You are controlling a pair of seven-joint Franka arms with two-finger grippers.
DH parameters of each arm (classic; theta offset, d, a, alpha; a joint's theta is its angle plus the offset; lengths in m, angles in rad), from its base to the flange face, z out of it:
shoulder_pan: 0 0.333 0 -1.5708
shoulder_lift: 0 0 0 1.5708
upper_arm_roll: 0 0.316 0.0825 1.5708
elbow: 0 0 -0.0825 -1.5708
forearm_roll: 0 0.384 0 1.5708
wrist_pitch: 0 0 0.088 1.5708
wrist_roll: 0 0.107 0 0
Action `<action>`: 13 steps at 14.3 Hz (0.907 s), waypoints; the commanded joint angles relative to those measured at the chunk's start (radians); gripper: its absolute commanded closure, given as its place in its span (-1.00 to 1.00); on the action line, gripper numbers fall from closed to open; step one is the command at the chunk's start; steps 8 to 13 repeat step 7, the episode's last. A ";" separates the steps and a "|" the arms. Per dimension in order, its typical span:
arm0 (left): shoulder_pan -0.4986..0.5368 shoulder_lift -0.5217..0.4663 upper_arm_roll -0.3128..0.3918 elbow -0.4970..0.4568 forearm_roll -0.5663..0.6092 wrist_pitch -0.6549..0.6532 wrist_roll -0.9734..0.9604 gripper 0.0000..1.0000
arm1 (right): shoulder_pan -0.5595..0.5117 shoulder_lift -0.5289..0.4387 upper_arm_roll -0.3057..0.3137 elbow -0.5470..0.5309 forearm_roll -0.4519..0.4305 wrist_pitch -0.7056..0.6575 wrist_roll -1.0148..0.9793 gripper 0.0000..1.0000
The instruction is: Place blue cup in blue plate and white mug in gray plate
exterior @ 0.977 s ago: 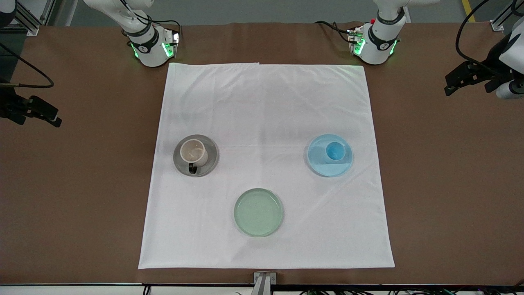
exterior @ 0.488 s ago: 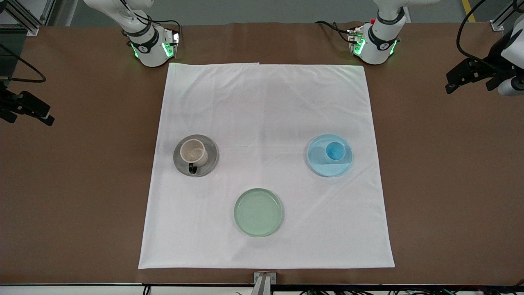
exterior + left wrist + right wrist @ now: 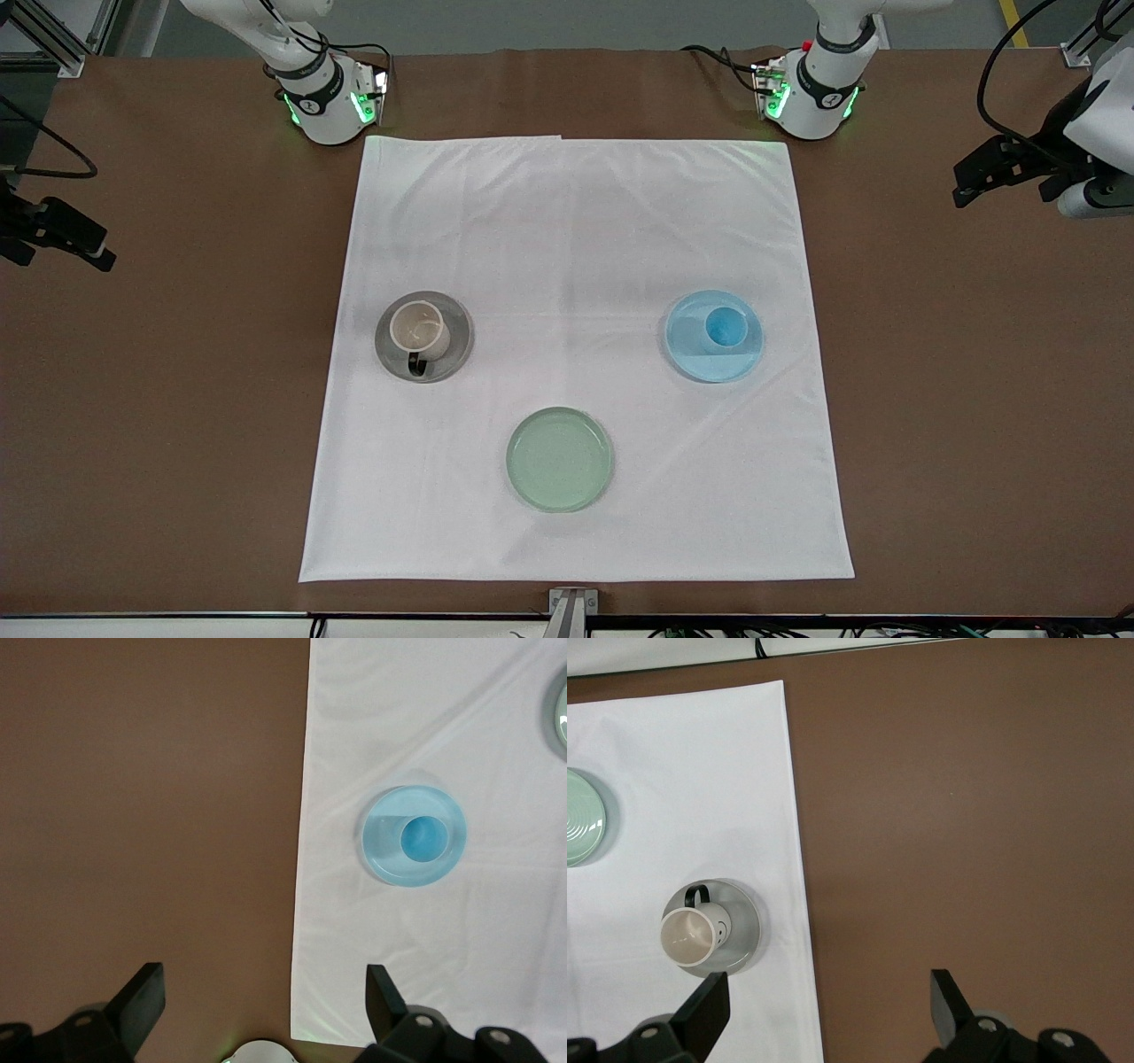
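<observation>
The blue cup (image 3: 725,328) stands upright in the blue plate (image 3: 695,359) on the white cloth, toward the left arm's end. The white mug (image 3: 418,328) stands on the gray plate (image 3: 386,354), toward the right arm's end, with its dark handle pointing at the front camera. My left gripper (image 3: 1005,190) hangs open and empty over bare table off the cloth. Its wrist view (image 3: 264,992) shows the cup (image 3: 423,837) in the plate (image 3: 381,855). My right gripper (image 3: 62,255) hangs open and empty over bare table. Its wrist view (image 3: 828,997) shows the mug (image 3: 688,937) on the gray plate (image 3: 744,921).
A pale green plate (image 3: 559,459) lies bare on the white cloth (image 3: 576,221), nearer the front camera than the other two plates. Brown table surface surrounds the cloth. Both arm bases stand along the table's edge farthest from the front camera.
The right gripper has drawn a little farther out over its end of the table. The left gripper has shifted slightly. The cup, the mug and the plates have not moved.
</observation>
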 commanded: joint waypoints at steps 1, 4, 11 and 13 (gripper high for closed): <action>0.009 -0.005 0.003 0.001 -0.019 0.007 0.007 -1.00 | -0.030 0.001 0.012 0.013 0.009 -0.015 -0.007 -1.00; 0.011 -0.010 0.008 0.001 -0.019 0.002 0.018 -1.00 | -0.030 0.001 0.012 0.013 0.009 -0.013 -0.007 -1.00; 0.009 -0.010 0.006 0.001 -0.011 -0.001 0.018 -1.00 | -0.030 0.001 0.012 0.013 0.009 -0.012 -0.008 -1.00; 0.009 -0.010 0.006 0.001 -0.011 -0.001 0.018 -1.00 | -0.030 0.001 0.012 0.013 0.009 -0.012 -0.008 -1.00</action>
